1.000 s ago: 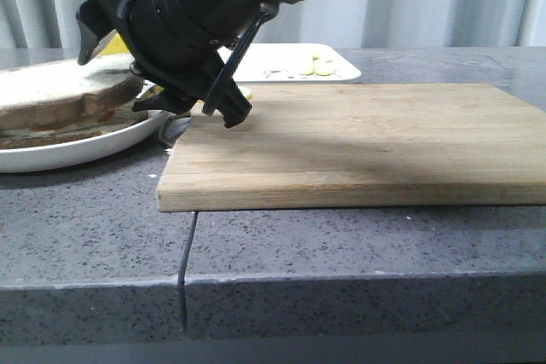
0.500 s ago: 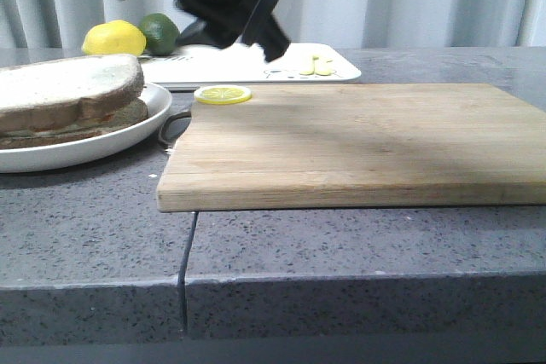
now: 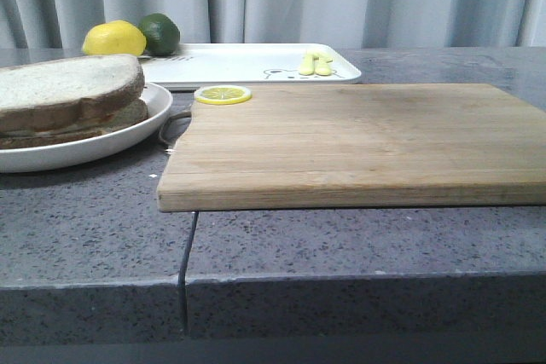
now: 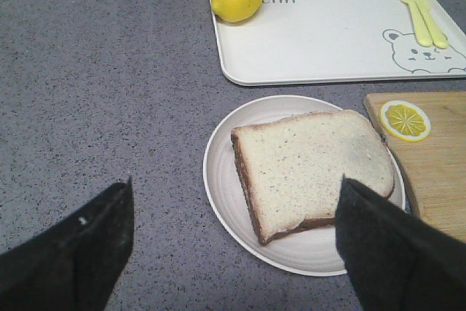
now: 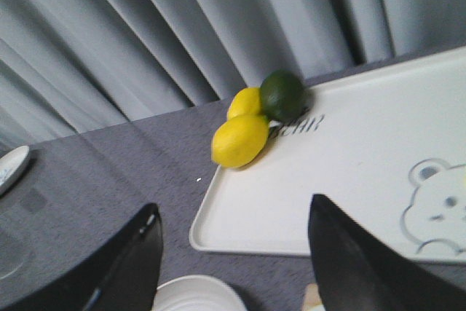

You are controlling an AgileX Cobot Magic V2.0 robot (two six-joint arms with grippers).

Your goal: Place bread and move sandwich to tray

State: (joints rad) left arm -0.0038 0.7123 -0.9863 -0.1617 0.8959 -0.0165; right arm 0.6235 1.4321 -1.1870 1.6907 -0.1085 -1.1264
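We have the bread in place: the sandwich (image 4: 313, 169) sits whole on its plate (image 4: 222, 180), just beside the cutting board (image 3: 358, 142). Our left gripper (image 4: 233, 242) hangs above it, jaws spread and empty; our right gripper (image 5: 233, 253), also spread, faces the tray (image 5: 349, 187). Next we must leave the sandwich on the plate and draw our arms back.

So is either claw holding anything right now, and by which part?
No. The left gripper hangs open above the sandwich, and the right gripper is open over the tray; both are empty.
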